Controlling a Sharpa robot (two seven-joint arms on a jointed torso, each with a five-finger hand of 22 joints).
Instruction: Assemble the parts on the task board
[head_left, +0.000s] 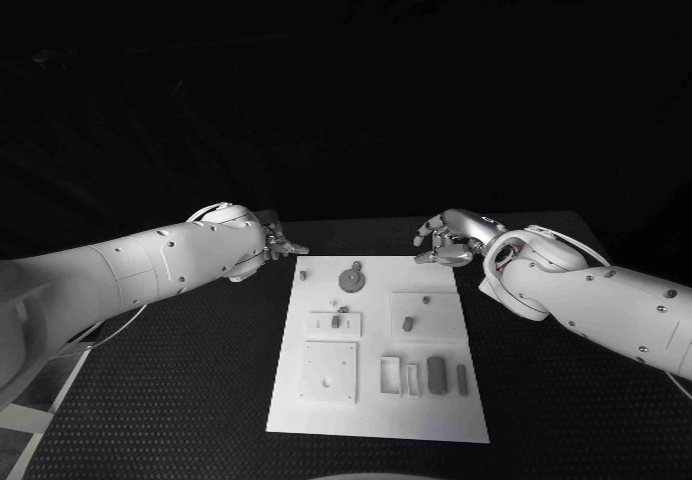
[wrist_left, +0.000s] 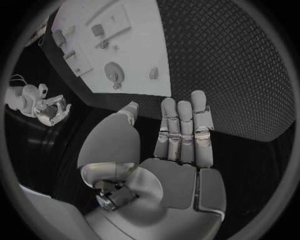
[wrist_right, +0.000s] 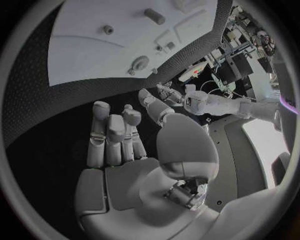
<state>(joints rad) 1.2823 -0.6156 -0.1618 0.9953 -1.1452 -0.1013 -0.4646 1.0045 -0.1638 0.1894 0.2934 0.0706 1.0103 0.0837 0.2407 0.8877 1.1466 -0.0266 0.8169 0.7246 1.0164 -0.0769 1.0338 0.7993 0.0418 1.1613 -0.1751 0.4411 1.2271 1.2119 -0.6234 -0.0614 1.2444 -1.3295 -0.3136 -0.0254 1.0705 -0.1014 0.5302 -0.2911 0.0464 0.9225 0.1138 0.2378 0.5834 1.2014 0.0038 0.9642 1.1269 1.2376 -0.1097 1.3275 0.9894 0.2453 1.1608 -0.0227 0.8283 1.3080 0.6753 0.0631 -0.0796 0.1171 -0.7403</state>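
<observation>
While both hands hover off the far corners of the task board (head_left: 378, 425), neither holds anything. Left hand (head_left: 270, 243): fingers extended and apart, palm empty, over black worktop (head_left: 173, 400) beside the board's far left corner. Right hand (head_left: 450, 240): fingers loosely curled, released, just beyond the far right corner. Grey parts lie on the board: round disc part (head_left: 352, 277) near far edge, oblong block (head_left: 436, 374) near right.

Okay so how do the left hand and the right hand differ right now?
The left hand hangs over the black table beside the task board's far left corner; the right hand hangs off its far right corner. Both hold nothing, the left with fingers fairly straight, the right with fingers curled toward the thumb.
</observation>
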